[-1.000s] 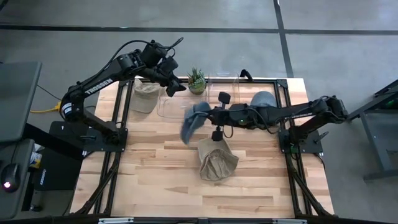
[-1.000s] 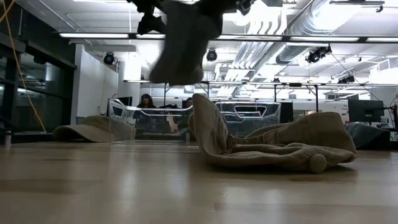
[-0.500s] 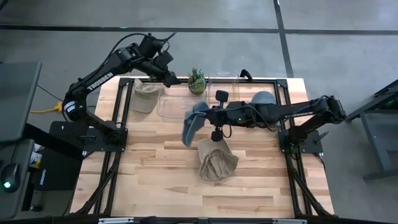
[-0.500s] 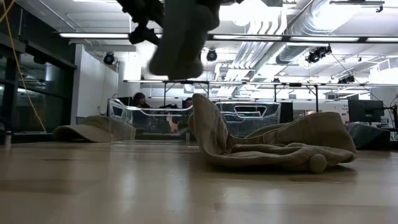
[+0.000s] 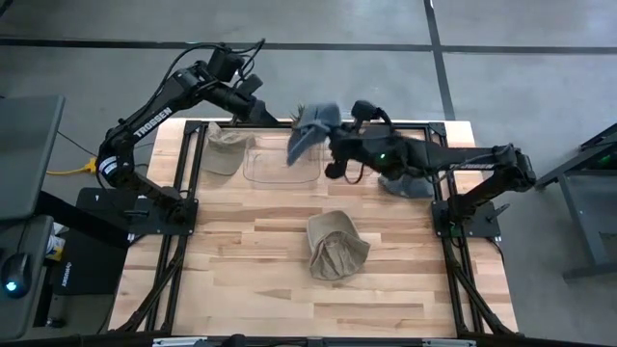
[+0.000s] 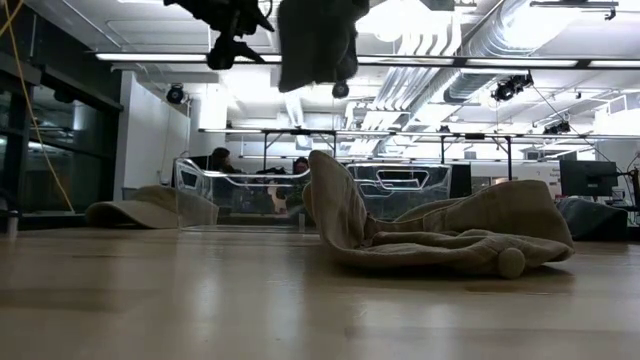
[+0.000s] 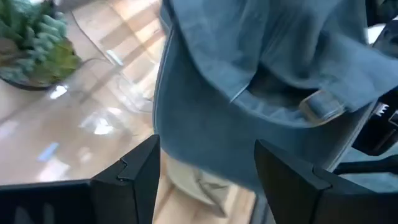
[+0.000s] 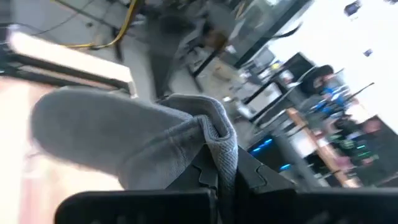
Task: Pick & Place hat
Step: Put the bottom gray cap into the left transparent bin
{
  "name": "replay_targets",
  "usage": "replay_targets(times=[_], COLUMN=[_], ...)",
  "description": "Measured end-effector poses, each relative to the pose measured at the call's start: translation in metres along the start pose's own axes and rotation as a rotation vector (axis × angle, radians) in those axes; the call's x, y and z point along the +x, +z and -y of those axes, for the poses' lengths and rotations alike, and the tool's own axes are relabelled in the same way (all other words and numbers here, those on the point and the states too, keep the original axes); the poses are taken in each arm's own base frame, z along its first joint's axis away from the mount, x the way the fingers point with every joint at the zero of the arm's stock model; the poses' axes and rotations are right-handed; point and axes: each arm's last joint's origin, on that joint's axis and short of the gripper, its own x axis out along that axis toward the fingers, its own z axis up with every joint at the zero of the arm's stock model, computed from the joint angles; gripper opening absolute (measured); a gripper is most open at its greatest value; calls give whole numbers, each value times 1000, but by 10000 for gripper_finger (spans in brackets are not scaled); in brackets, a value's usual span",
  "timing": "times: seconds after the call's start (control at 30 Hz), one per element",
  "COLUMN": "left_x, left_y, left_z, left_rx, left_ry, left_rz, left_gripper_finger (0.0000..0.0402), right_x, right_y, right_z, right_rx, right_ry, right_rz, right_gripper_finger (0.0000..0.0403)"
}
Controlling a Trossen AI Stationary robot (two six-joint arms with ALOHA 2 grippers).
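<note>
Blue hat (image 5: 310, 132) carried rearward by right end effector (image 5: 336, 135), over clear bin's (image 5: 281, 173) edge

A: Floor (image 5: 540, 58)?
B: Grey concrete w/ dark seam lines, seen from above. Wooden table (image 5: 251, 289) sits on it, pale planks, black frame.

A: Anything beside the table?
B: Dark desk (image 5: 24, 145) at the left edge, another grey stand (image 5: 588, 207) at the right.

A: Room behind, low view?
B: Open ceiling, big silver ducts (image 6: 470, 60), long strip lights (image 6: 160, 57), white wall (image 6: 150, 140) at left. Dark monitor (image 6: 585, 178) far right. Two people (image 6: 220, 160) seated at the back, too small for more.

A: Light?
B: Bright overhead, glare near the top centre.
</note>
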Motion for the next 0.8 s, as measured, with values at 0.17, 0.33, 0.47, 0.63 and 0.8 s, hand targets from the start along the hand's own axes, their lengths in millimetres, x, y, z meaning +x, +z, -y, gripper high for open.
replay_targets(times=[0.17, 0.33, 0.47, 0.63, 0.8], left_x=[3, -1, -3, -7, -9], left_y=[9, 22, 30, 40, 45], left_z=[0, 6, 11, 19, 21], left_rx=[-171, -406, -503, -623, -714], left_ry=[-72, -149, -213, -302, -336], left_rz=[30, 111, 163, 232, 294], left_gripper_finger=[221, 221, 220, 220, 220], right_x=[2, 6, 9, 9, 7], right_y=[7, 11, 12, 19, 24], right_z=[22, 41, 54, 74, 87], right_rx=[-50, -83, -123, -117, -111], right_ry=[-69, -148, -218, -346, -430], right_rz=[-1, 11, 14, 65, 117], right_gripper_finger=[0, 0, 0, 0, 0])
